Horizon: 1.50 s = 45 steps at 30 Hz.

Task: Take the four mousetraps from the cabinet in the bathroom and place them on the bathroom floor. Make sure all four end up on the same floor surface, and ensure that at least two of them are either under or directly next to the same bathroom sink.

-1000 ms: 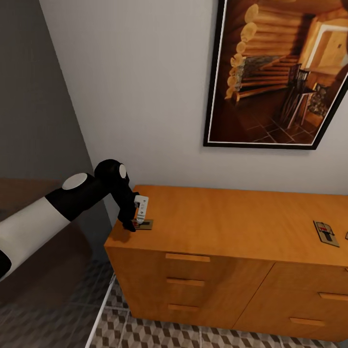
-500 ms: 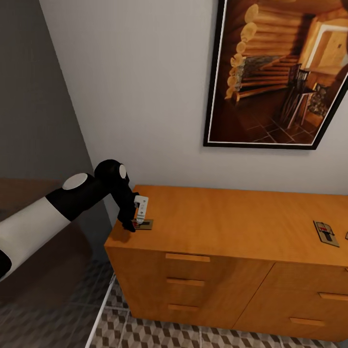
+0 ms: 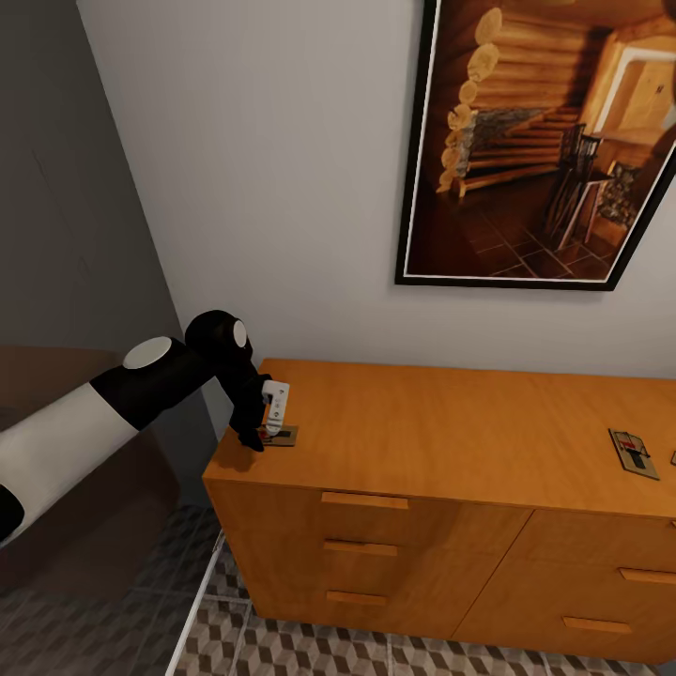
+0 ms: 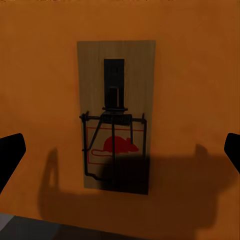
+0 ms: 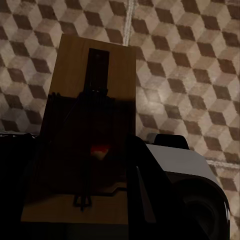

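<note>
Left gripper (image 4: 120,150): fingers (image 4: 10,155) spread wide, one dark tip at each edge of the left wrist view, holding nothing, with a mousetrap (image 4: 116,116) lying flat between them on the cabinet top (image 4: 195,75). In the head view the left gripper (image 3: 263,434) points down at the cabinet's (image 3: 451,441) front left corner, right over that mousetrap (image 3: 280,436). A second mousetrap (image 3: 633,453) lies well apart near the right end of the top. Right gripper (image 5: 100,200): a third mousetrap (image 5: 92,100) lies close against the dark fingers (image 5: 142,185) over the cube-patterned bathroom floor (image 5: 185,60); it seems gripped, but the contact is too dark to confirm. A framed picture (image 3: 549,141) hangs on the wall above the cabinet.
</note>
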Tool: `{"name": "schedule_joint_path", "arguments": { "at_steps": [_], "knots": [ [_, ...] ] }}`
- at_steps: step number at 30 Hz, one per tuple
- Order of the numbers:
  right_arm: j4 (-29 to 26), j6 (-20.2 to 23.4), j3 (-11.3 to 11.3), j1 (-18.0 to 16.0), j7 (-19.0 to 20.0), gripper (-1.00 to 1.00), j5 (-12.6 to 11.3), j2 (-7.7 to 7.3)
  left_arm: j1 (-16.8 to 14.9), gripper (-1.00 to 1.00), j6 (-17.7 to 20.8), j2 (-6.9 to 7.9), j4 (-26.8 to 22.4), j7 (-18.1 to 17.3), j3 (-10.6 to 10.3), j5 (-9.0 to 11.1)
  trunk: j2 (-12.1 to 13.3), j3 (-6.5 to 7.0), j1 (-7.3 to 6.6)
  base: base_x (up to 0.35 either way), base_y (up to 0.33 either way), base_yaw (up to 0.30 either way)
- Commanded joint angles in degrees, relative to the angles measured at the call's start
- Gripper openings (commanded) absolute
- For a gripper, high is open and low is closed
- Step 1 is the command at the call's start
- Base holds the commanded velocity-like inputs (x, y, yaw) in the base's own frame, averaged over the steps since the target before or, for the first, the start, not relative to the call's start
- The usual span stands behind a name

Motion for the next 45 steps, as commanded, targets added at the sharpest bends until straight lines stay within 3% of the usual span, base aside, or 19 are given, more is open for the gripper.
{"name": "schedule_joint_path", "arguments": {
  "at_steps": [1, 21, 28, 45],
  "knots": [
    [0.06, -0.08, 0.47, -0.04, -0.44, -1.00, 0.11, 0.01, -0.05, 1.00, 0.60, 0.03, -0.09, -0.35, -0.09, -0.33, -0.03, -0.06, 0.00, 0.000, 0.000, 0.000],
    [0.06, -0.10, 0.47, -0.04, -0.39, -1.00, 0.11, -0.05, 0.05, 1.00, -0.54, -0.03, 1.25, -0.35, -0.14, -0.35, -0.03, -0.06, 0.00, 0.000, 0.000, 0.000],
    [-0.02, -0.11, 0.47, -0.05, -0.37, -1.00, 0.11, -0.02, 0.19, 1.00, -3.61, -0.95, 4.27, -0.35, -0.09, -0.40, -0.03, -0.06, 0.00, 0.000, 0.000, 0.000],
    [-0.03, -0.10, 0.47, -0.04, -0.36, -1.00, 0.11, -0.11, 0.49, 1.00, -4.21, -2.04, 6.50, -0.35, -0.09, -0.42, -0.03, -0.06, 0.00, 0.000, 0.000, 0.000]
  ]
}}
